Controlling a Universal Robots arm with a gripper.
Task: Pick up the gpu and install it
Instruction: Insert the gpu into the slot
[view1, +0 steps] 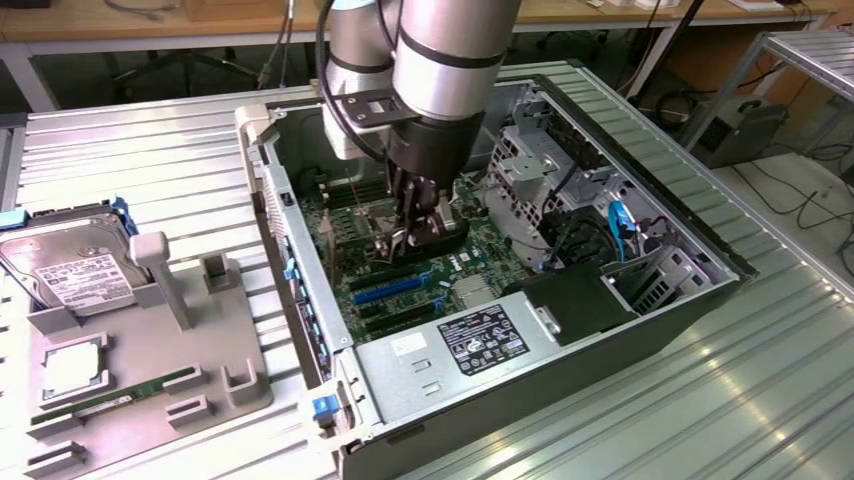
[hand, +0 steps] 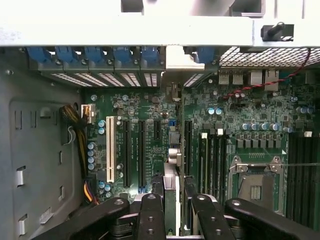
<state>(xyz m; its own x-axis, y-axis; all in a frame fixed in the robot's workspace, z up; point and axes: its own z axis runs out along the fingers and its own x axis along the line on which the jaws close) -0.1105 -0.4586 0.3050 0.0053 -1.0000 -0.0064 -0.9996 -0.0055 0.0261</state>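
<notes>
Open desktop computer case (view1: 667, 300) lying on its side on a ribbed, silvery metal surface (view1: 134, 170), grey sheet-metal walls framing a green motherboard (view1: 400, 290) crowded with black slots and small round capacitors. Near the front edge of the case, a boxy silver power supply (view1: 454, 360) with a black label.

Reaching down into the case, a thick silver-and-black arm ending in a black gripper (view1: 416, 238) with jointed fingers (hand: 150, 220). Gripper partly closed and clamped on the gpu (hand: 171, 192) — a thin card held on edge between the fingers, a strip of green board and pale metal visible in the wrist view, standing over the long black expansion slots (hand: 135, 150) beside one white slot (hand: 110, 148). Whether the card is seated in a slot cannot be told.

Around the grasp: a row of blue clips (hand: 90, 55) along the perforated rear wall, yellow and black cables (hand: 77, 130) at one side, a bare silver processor socket (hand: 257, 182) and dark memory slots (hand: 212, 160) at the other. In the exterior view, a grey drive cage (view1: 534, 170) and blue cable (view1: 617, 225) crowding the case towards that view's right.

Outside the case, towards the exterior view's left, a grey moulded holder (view1: 147, 380) — carrying a silver hard drive (view1: 74, 275) with a white label, a square chip (view1: 74, 365) and a narrow green memory stick (view1: 127, 390).
</notes>
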